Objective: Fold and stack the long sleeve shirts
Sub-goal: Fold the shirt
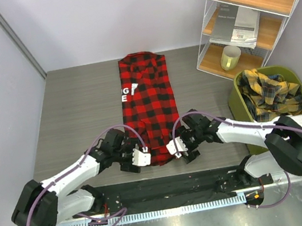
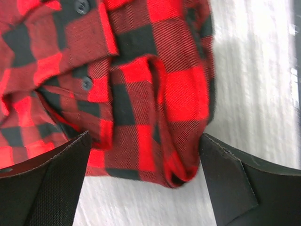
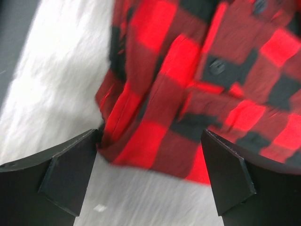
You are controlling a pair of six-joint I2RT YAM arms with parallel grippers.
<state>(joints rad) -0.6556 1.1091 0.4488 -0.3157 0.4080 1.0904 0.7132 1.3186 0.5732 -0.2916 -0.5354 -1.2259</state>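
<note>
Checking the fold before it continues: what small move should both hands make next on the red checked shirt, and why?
Probably lower and close on the near hem corners: the left hand and right hand are open, each straddling a corner of the flat-lying shirt, gripping nothing yet.

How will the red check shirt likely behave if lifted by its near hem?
Probably floppy: the shirt bunches and rolls at its hem in both wrist views. Likely light: thin cloth, flat on the table. Its middle would probably sag between corner grips.
</note>
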